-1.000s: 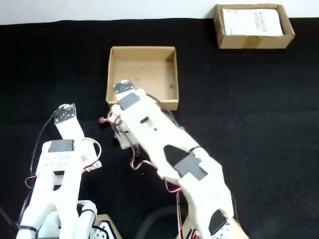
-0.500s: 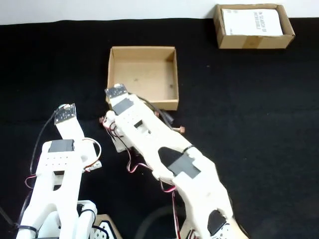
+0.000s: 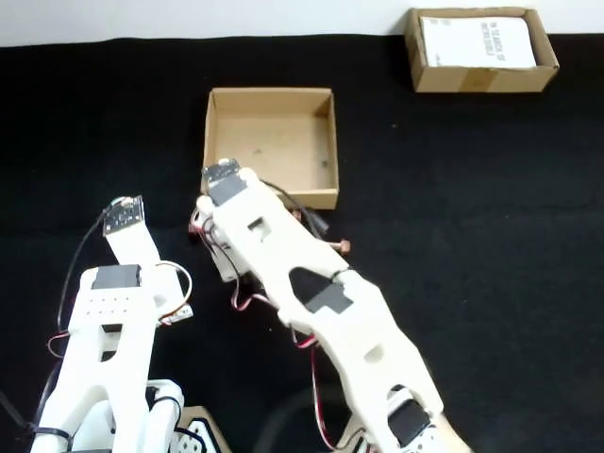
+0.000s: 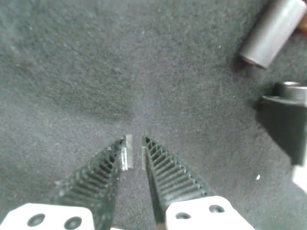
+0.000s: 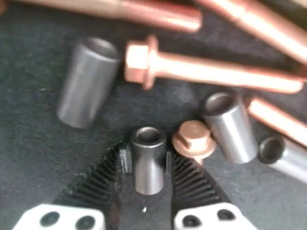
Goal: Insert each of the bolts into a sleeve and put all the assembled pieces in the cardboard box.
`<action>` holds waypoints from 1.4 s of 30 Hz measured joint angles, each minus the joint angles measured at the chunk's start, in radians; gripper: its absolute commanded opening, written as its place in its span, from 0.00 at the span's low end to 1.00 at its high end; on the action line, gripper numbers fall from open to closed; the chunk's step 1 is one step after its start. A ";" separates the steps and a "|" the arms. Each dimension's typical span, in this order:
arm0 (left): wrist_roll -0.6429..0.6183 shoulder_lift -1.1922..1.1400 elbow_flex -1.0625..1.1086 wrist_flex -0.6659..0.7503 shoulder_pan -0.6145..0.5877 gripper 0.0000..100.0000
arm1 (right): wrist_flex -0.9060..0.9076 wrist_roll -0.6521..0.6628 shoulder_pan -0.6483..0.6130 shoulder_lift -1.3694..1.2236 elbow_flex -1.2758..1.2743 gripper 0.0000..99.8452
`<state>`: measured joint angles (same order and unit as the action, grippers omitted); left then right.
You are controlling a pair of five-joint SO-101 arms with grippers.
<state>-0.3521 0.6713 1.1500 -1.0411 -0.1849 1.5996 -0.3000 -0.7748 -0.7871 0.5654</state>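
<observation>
My right gripper [image 5: 146, 157] is shut on a short grey sleeve [image 5: 148, 139], one toothed finger on each side of it. Around it on the black cloth lie more grey sleeves [image 5: 86, 84] [image 5: 229, 127] and several copper bolts: a long one with a hex head [image 5: 139, 60] and a bolt head [image 5: 193, 139] right beside the held sleeve. In the high view the right arm [image 3: 255, 231] sits just in front of the open cardboard box [image 3: 274, 137]. My left gripper [image 4: 134, 146] is shut over bare cloth with nothing in it. A grey sleeve [image 4: 271, 33] lies some way beyond it.
A second cardboard box [image 3: 481, 75] with white paper in it stands at the back right. A small copper piece [image 3: 343, 245] lies beside the right arm. The left arm [image 3: 109, 311] is at the front left. Black cloth covers the table.
The right arm has swung slightly to the left in front of the cardboard box, covering the bolts by its wrist. The left arm has not moved.
</observation>
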 measured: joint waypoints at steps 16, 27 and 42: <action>-0.002 -0.005 -0.150 -0.109 0.034 0.06 | 0.149 0.066 0.259 0.468 0.126 0.01; -0.140 -0.270 -0.769 -0.674 0.351 0.06 | 0.089 0.155 0.445 1.023 -0.601 0.01; -0.293 -1.011 -1.200 -0.692 0.462 0.20 | -0.201 0.336 0.813 1.392 -1.244 0.01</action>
<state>-0.6452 -0.3399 -0.0499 -1.7331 0.2770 1.3986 0.0361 0.0384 0.6045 -0.6790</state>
